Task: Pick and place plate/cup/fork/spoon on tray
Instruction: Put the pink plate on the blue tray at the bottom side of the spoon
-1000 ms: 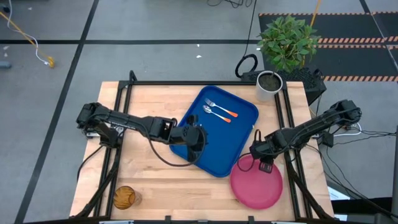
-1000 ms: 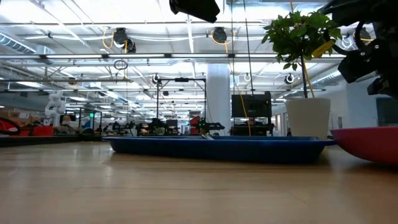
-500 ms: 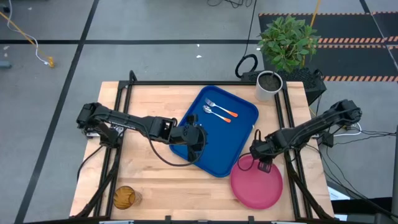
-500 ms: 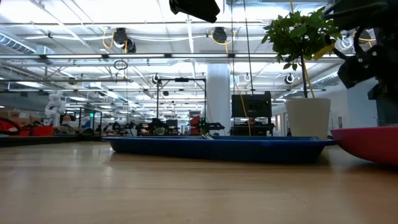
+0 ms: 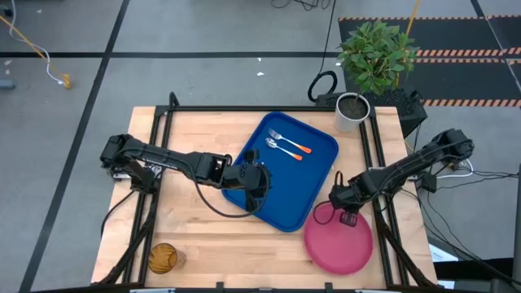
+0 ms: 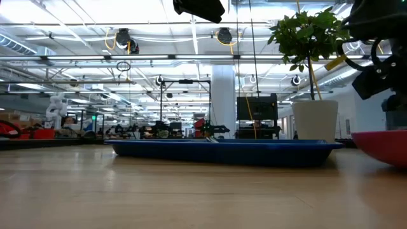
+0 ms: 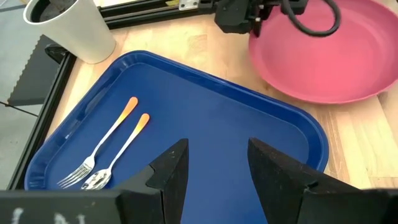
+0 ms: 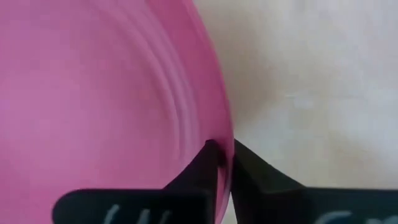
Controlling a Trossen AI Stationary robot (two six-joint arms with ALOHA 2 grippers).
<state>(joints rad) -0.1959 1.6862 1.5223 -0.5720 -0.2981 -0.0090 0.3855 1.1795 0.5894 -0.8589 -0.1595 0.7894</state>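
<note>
The pink-red plate (image 5: 338,238) is at the near right, just off the blue tray's (image 5: 303,185) near-right corner. My right gripper (image 5: 335,201) is shut on the plate's rim. The fork (image 5: 282,137) and the spoon (image 5: 283,147), both orange-handled, lie side by side on the tray's far part. My left gripper (image 7: 214,167) hovers open over the tray's near-left part with nothing between its fingers. The amber cup (image 5: 162,258) stands alone at the table's near-left corner. My right gripper pinches the plate's rim (image 8: 222,127) on the plate's far side. One finger is inside the rim and the other outside. The fingers come down from above. Whether the plate's underside is on the table or just off it cannot be told.
A white pot with a green plant (image 5: 352,110) stands at the far right corner, just beyond the tray. Black frame rails run along the table's left and right sides. Bare wood lies between the cup and the tray.
My right gripper has moved a little toward the table's right edge, and the plate has gone that way with it, away from the tray's corner.
</note>
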